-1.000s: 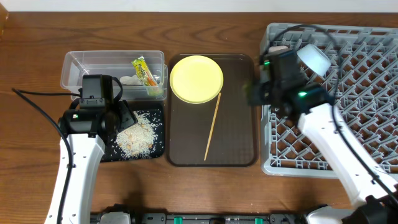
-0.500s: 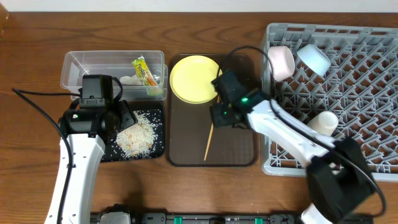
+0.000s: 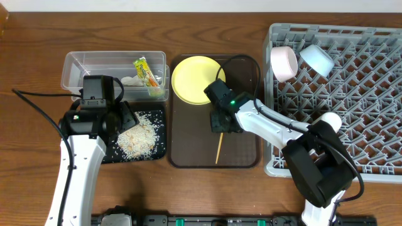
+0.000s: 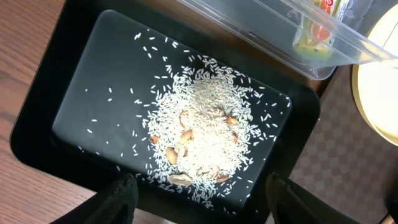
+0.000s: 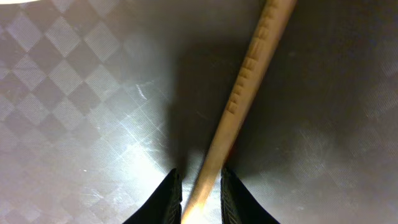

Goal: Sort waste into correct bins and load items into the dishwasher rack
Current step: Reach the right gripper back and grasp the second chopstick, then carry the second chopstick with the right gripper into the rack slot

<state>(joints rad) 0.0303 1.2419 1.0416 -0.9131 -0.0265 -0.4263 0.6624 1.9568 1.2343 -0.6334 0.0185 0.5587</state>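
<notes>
The wooden chopsticks (image 5: 249, 93) lie on the brown serving tray (image 3: 245, 150), and only their lower end (image 3: 218, 150) shows from overhead. My right gripper (image 3: 223, 122) is down on them, its fingers (image 5: 169, 198) shut on the wood. A yellow plate (image 3: 195, 78) sits at the tray's far end. The black tray (image 4: 81, 99) holds rice scraps (image 4: 205, 130). My left gripper (image 4: 205, 208) hovers open over that tray's near edge. A green-and-orange wrapper (image 3: 144, 72) and a white tissue (image 3: 130, 80) are in the clear tub (image 3: 94, 63).
The grey dishwasher rack (image 3: 370, 125) fills the right side. It holds a pale cup (image 3: 284, 63), a light blue bowl (image 3: 316, 59) and a white cup (image 3: 330, 120) partly behind my right arm. Bare wooden table lies along the front.
My right arm swung from the rack to the brown tray and dropped onto the chopsticks, its jaws narrowing around them. Their lower end shifted right. The left arm stayed still.
</notes>
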